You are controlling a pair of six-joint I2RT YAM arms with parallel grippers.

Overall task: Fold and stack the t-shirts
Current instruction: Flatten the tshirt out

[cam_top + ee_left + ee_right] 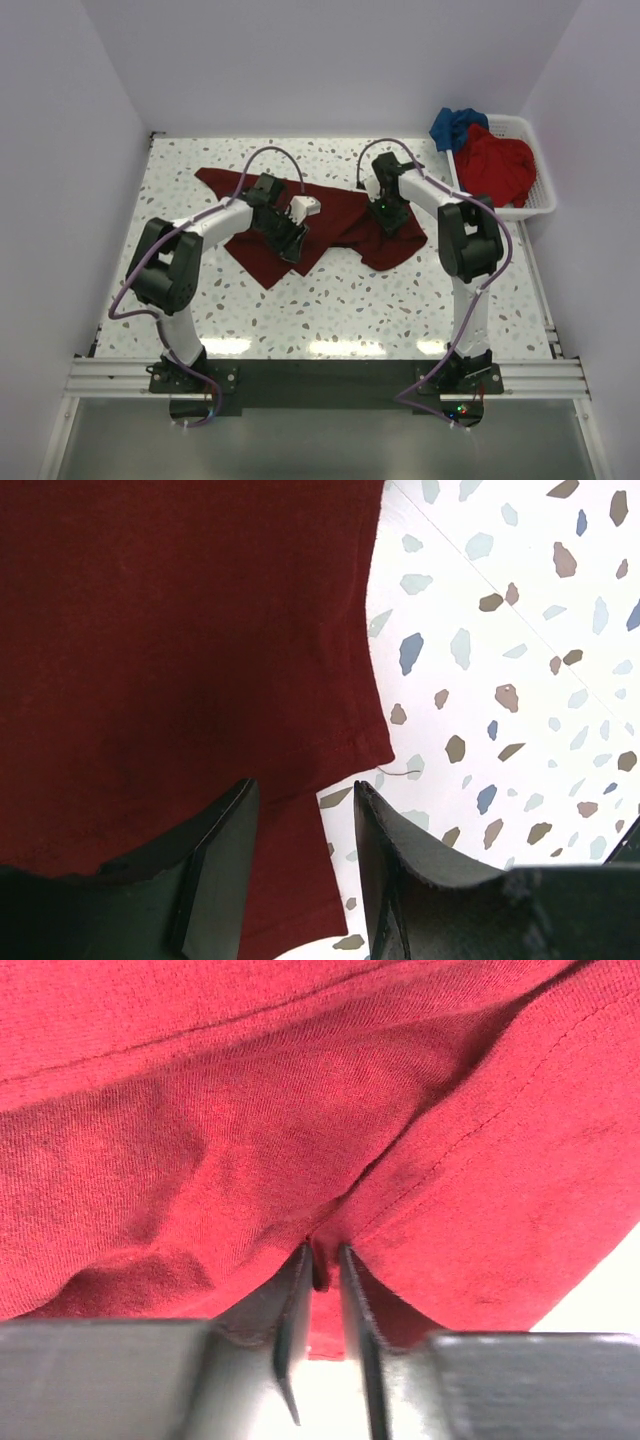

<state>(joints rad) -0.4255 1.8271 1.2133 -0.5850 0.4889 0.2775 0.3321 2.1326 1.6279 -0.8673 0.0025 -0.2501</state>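
Right wrist: pincer (322, 1257) on maroon tee (250, 1110)

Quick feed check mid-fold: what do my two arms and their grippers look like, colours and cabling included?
The left arm and right arm have white links with bulky black joints. A lavender cable loops along each. The left gripper and right gripper have flat, black, wedge-shaped fingers. A white housing sits behind the left one.

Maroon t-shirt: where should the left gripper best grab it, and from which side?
The hemmed corner of the maroon t-shirt, probably. It lies flat with bare table beside it, so come low from that bare side and slip one finger under the stitched edge. The open left gripper straddles that edge.
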